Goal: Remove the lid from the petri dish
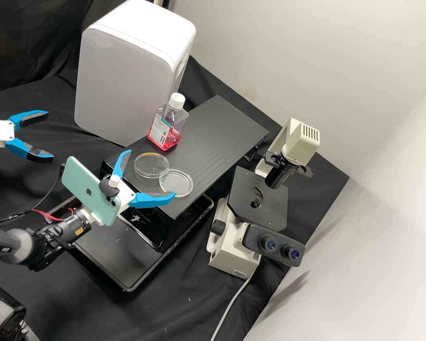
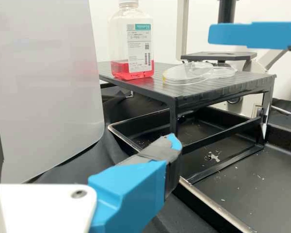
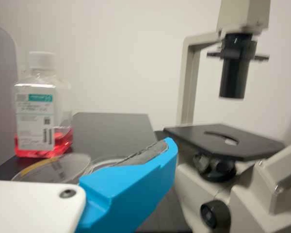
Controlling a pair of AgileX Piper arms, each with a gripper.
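While left tool (image 1: 49,134) hangs released, well beyond black ribbed platform's (image 1: 222,128) left edge, right tool (image 1: 151,173) gapes empty over its near edge. Clear round plastic petri dish (image 1: 150,164), yellowish-rimmed, and clear round lid (image 1: 176,183) lie side by side near that edge, rims touching. Which half is lid: uncertain. Judgement: lid already off, only retreat left.

Print on bottle label (image 2: 136,46) illegible
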